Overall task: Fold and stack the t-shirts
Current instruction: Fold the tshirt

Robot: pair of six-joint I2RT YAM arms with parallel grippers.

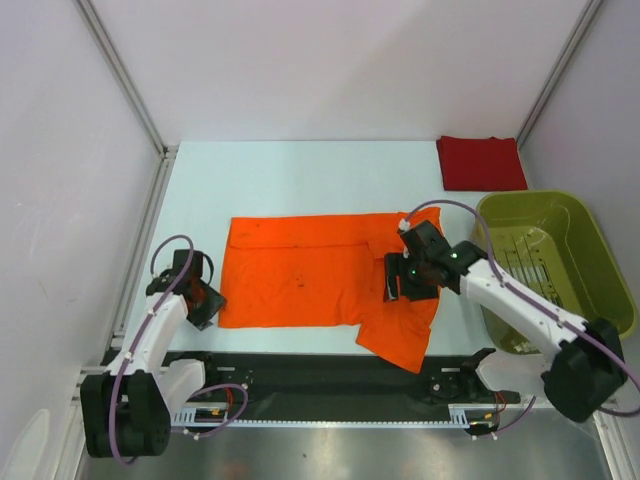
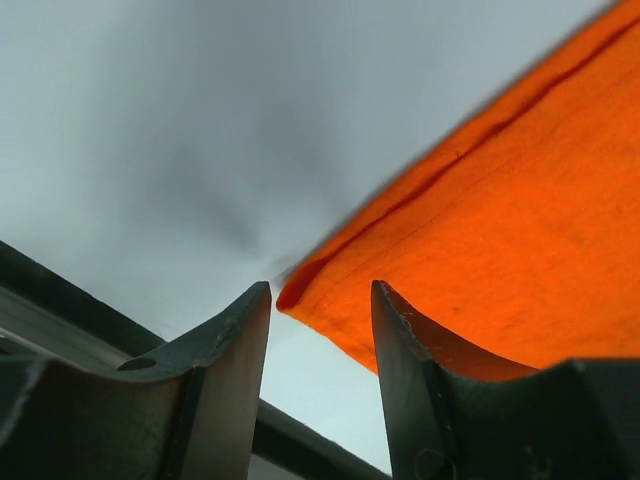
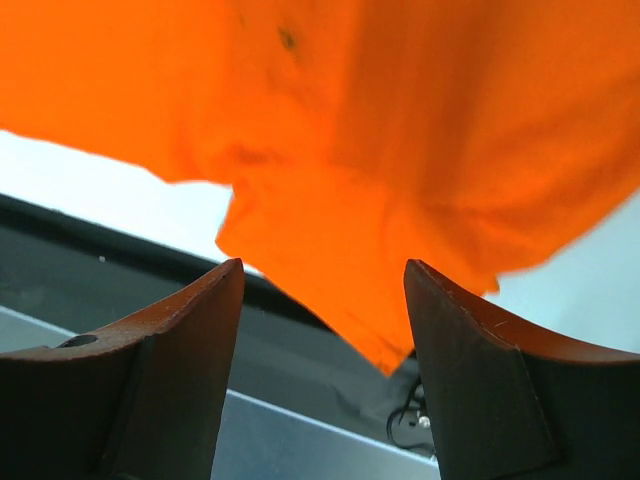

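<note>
Here orange t-shirt (image 3: 340, 190) lies between open jaws.

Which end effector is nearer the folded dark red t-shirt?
Right end effector, over the orange t-shirt, below the dark red t-shirt. Left end effector is far across.

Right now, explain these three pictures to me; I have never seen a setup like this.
Two small robot arms are bolted at the near edge of a pale table. The wide picture looks down from above; the other two come from cameras on each wrist, so the dark prongs at their bottom edges are each arm's own fingers.

On the table lies a spread orange t-shirt, a folded dark red t-shirt at the far right, and an olive-green basket beside it.

The left tool sits open at the orange shirt's near left corner. The right tool hovers open over its right side. Neither holds anything.
</note>
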